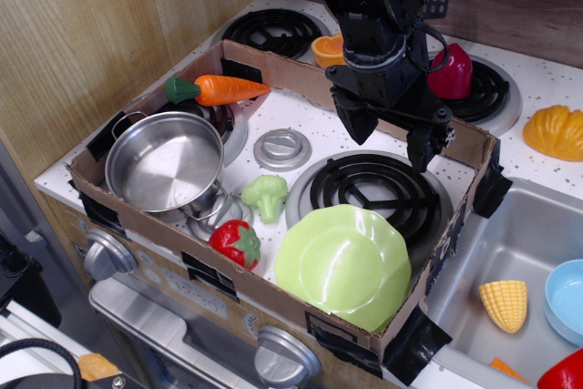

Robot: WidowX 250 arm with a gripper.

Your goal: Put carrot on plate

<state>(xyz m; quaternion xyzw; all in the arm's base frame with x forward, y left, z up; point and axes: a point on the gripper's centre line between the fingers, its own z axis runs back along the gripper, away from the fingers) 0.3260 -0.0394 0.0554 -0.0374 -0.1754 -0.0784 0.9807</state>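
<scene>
The orange toy carrot [228,89] with a green stem end lies at the back left of the stove top, by the cardboard wall and just behind the steel pot. The lime-green scalloped plate [342,266] rests tilted at the front right, overlapping the front right burner. My gripper [385,138] hangs open and empty above the back of that burner, its two black fingers spread apart. It is well to the right of the carrot and behind the plate.
A low cardboard wall [273,59] frames the stove top. Inside are a steel pot [164,161], a green broccoli [264,196] and a red strawberry [237,241]. A half citrus [326,47] and a red pepper [453,70] sit behind. The sink [510,225] at right holds corn [504,304] and a blue bowl [567,289].
</scene>
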